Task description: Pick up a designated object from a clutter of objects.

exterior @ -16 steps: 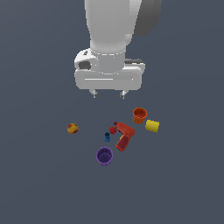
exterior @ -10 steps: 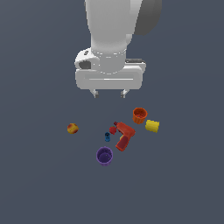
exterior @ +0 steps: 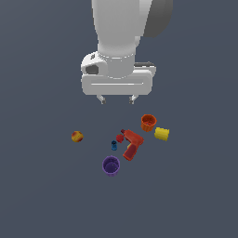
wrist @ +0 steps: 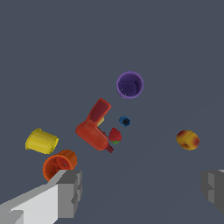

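— While the gripper [exterior: 116,99] hangs spread and empty above the clutter, where's the drill [exterior: 131,143]?
— Below it, lying flat between the purple cup [exterior: 111,166] and orange cup [exterior: 148,122], strawberry [exterior: 120,138] touching its nose.

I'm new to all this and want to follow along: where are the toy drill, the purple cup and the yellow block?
toy drill [exterior: 133,141]: exterior view, on its red-orange body.
purple cup [exterior: 111,166]: exterior view, on its open mouth.
yellow block [exterior: 161,134]: exterior view, on its side.
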Controlling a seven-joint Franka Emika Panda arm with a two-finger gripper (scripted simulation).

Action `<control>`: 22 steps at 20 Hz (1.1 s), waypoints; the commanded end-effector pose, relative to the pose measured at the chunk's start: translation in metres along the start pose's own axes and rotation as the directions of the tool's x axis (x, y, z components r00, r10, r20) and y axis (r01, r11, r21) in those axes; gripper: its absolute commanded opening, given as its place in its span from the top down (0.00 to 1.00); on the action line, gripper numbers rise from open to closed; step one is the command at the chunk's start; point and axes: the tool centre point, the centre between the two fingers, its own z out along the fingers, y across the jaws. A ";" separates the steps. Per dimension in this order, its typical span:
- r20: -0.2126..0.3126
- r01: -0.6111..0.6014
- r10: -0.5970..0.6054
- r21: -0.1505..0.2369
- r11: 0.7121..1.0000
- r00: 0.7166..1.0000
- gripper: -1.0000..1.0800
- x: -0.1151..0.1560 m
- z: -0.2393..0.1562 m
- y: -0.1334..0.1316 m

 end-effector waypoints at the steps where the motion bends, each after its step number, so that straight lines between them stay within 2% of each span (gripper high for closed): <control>1: 0.001 0.016 -0.016 0.002 1.000 1.000 0.00 0.000 0.004 -0.001; 12: 0.007 0.185 -0.185 0.021 0.983 0.983 0.00 0.005 0.049 -0.011; 17: 0.006 0.304 -0.304 0.037 0.952 0.953 0.00 0.005 0.081 -0.018; 22: 0.002 0.420 -0.421 0.053 0.906 0.907 0.00 0.003 0.114 -0.025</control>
